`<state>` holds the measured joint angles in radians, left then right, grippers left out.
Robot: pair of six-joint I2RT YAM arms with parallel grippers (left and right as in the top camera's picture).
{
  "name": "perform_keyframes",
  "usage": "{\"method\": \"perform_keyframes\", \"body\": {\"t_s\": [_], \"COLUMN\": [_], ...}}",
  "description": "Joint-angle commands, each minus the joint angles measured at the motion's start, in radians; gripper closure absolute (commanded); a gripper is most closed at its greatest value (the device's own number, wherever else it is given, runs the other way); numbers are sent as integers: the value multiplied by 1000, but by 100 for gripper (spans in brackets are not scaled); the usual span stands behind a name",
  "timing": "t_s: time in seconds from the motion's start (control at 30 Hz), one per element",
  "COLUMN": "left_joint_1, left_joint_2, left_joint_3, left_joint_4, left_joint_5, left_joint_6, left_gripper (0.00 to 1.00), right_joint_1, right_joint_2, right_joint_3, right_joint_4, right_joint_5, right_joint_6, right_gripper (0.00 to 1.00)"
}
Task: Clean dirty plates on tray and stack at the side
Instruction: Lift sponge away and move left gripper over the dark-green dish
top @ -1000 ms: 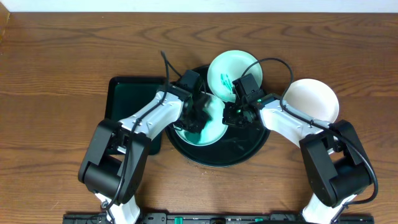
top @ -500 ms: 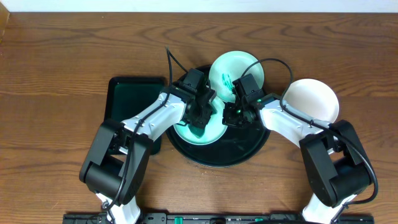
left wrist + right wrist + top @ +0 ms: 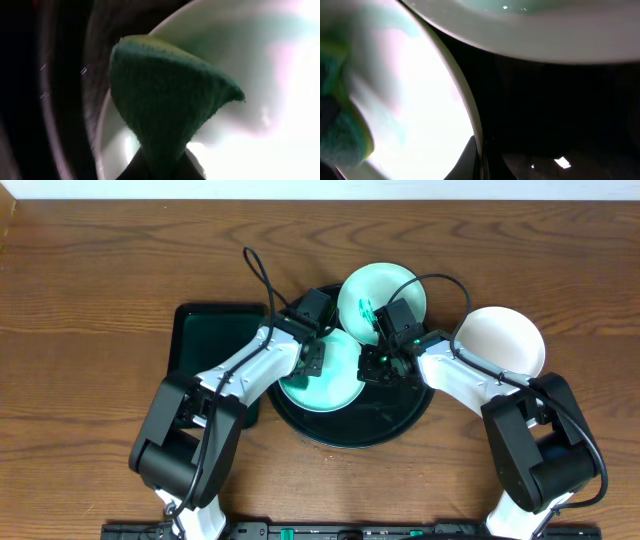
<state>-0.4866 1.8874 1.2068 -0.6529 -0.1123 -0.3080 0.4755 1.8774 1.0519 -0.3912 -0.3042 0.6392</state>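
So that scrubbing seemingly cannot shift it on the brown wooden table (image 3: 100, 270), the large round black tray (image 3: 390, 425) holds the pale mint-green round plate (image 3: 330, 392), rim pinched by the right claw (image 3: 370, 365), left claw (image 3: 318, 362) clenching a green sponge (image 3: 165, 100) against it.

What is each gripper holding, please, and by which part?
The left gripper pinches a green sponge by one end; the right gripper grips the mint-green plate by its rim.
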Motion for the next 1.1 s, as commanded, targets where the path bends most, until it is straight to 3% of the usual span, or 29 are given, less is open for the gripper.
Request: {"method": "perform_keyframes", "body": {"t_s": [0.0,0.33,0.57,0.8,1.07], "left_joint_1": [10,37,212,371,398], "left_joint_2": [12,-60,-172,-188,-188], "left_joint_3": [97,438,476,471,465], "left_joint_4": [-101,-430,-495,-496,-483], "left_joint_5": [-84,18,75,76,75], "left_joint_6": [-82,-93,-80,-29,-22], "left_gripper": [93,93,93,93,93], "right_joint_1": [9,10,42,148,305], "right_joint_2": [26,23,-25,-111,-241], "right_joint_3": [-4,-3,31,143,229], "right_joint_4": [-10,-27,-91,-264,-438], "right_joint_5": [7,7,69,358,847], "right_joint_6": [-13,-20,-87,-188,-229], "right_gripper": [99,99,99,99,99]}}
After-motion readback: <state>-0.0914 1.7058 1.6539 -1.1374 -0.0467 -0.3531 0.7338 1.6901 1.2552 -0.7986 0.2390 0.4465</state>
